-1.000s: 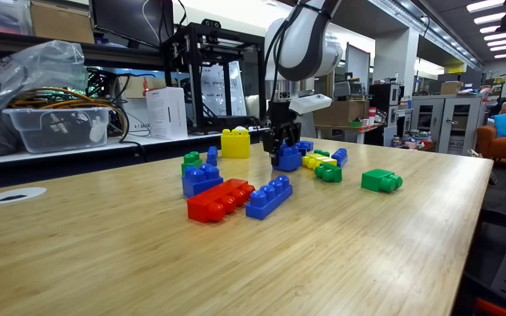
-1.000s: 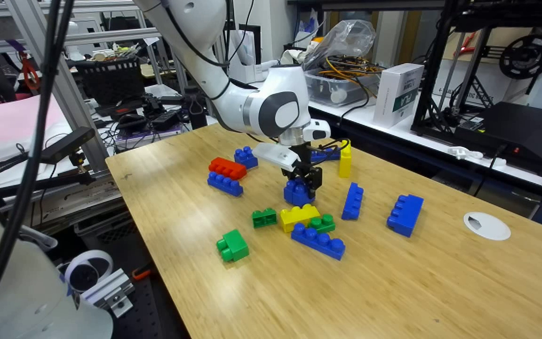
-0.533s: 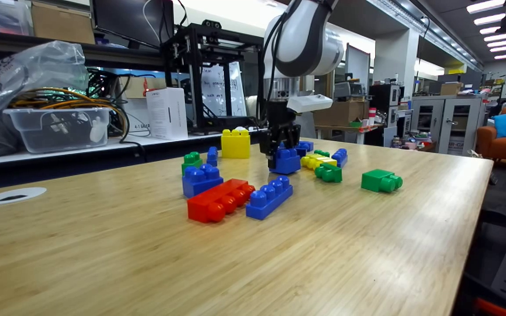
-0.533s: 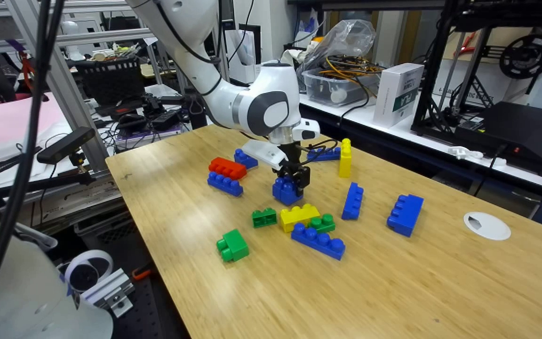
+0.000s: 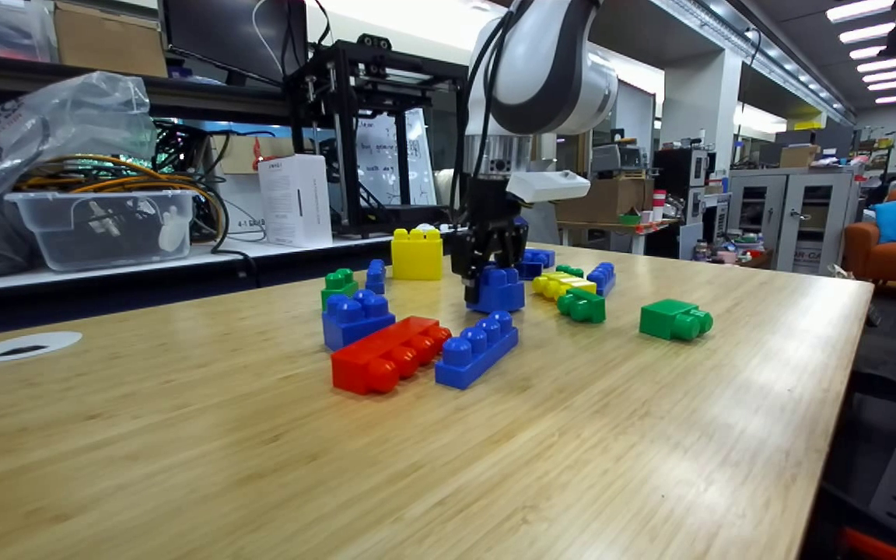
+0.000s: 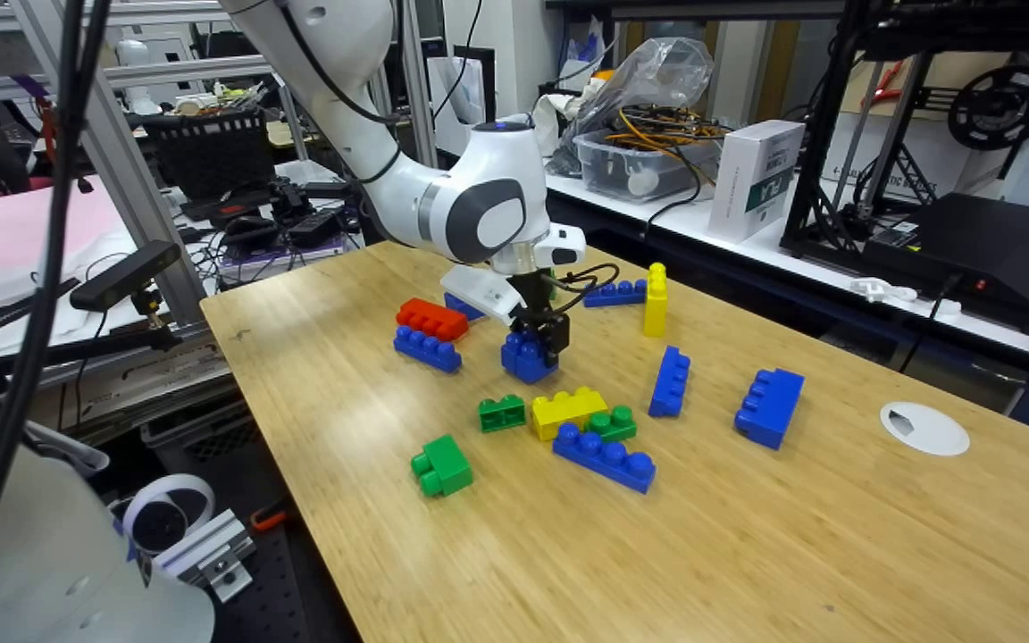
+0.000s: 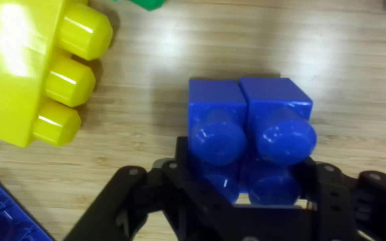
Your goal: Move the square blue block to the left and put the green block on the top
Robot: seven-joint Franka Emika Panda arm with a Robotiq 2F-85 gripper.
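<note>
The square blue block [image 5: 502, 295] stands upright in my gripper [image 5: 490, 285]. It shows in an exterior view [image 6: 523, 361] and, with its studs up, in the wrist view [image 7: 275, 88]. The black fingers [image 7: 245, 164] press on two opposite sides of it. Its base is at or just above the table; I cannot tell which. A small dark-green brick [image 6: 501, 413] lies on its side near the yellow brick [image 6: 568, 409]. Another dark-green brick [image 6: 617, 424] lies against the yellow brick's other side. Which of them is the green block is unclear.
A red brick [image 6: 431, 320] and a long blue brick [image 6: 427, 349] lie near the held block. A second squarish blue brick [image 5: 356, 319] sits behind the red one. A brighter green brick [image 6: 445, 466], more long blue bricks [image 6: 604, 458] and an upright yellow brick [image 6: 655, 302] stand around.
My gripper has carried the square blue block away from the yellow brick, toward the red and long blue bricks, left in both exterior views. The other bricks stay put.
</note>
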